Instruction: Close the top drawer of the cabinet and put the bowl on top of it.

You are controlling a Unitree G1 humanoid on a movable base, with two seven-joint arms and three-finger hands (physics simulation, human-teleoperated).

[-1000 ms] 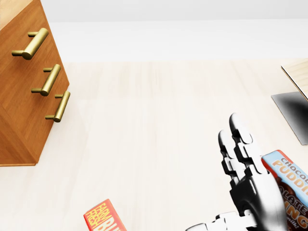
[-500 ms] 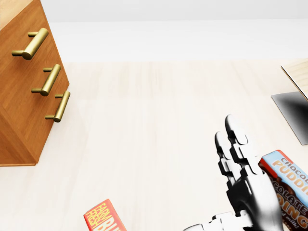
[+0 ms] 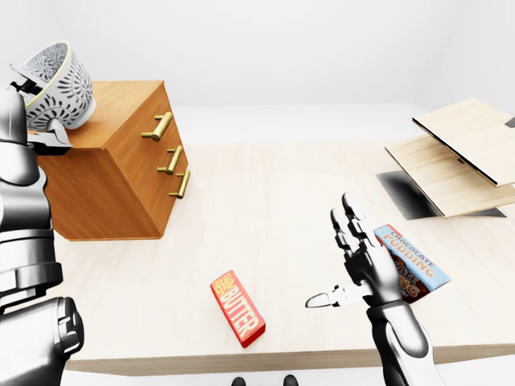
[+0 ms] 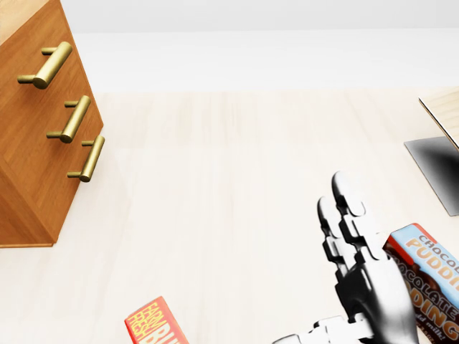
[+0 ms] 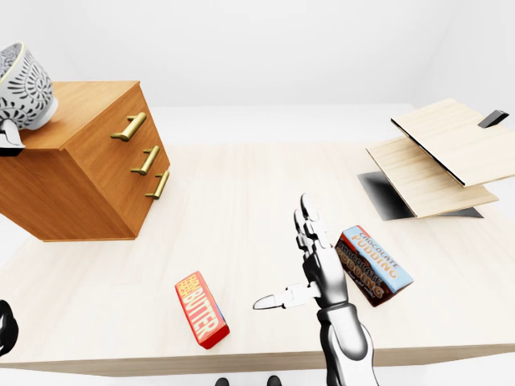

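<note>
The patterned white bowl (image 3: 56,84) hangs tilted over the top left corner of the wooden cabinet (image 3: 121,173) in the left-eye view. My left hand (image 3: 32,121) is shut on it, its fingers (image 3: 50,141) showing under the bowl. All three drawer fronts look flush, and the top drawer's brass handle (image 3: 158,126) stands in line with the two below. My right hand (image 3: 334,257) is open over the table, fingers close together and thumb pointing left, far from the cabinet.
A red butter box (image 3: 237,308) lies near the table's bottom edge. A blue chocolate pudding box (image 3: 414,261) sits just right of my right hand. Stacked wooden boards (image 3: 451,157) over a dark slab (image 3: 406,197) fill the upper right.
In the head view my right hand has drifted slightly down and to the left. The cabinet and boxes have not moved.
</note>
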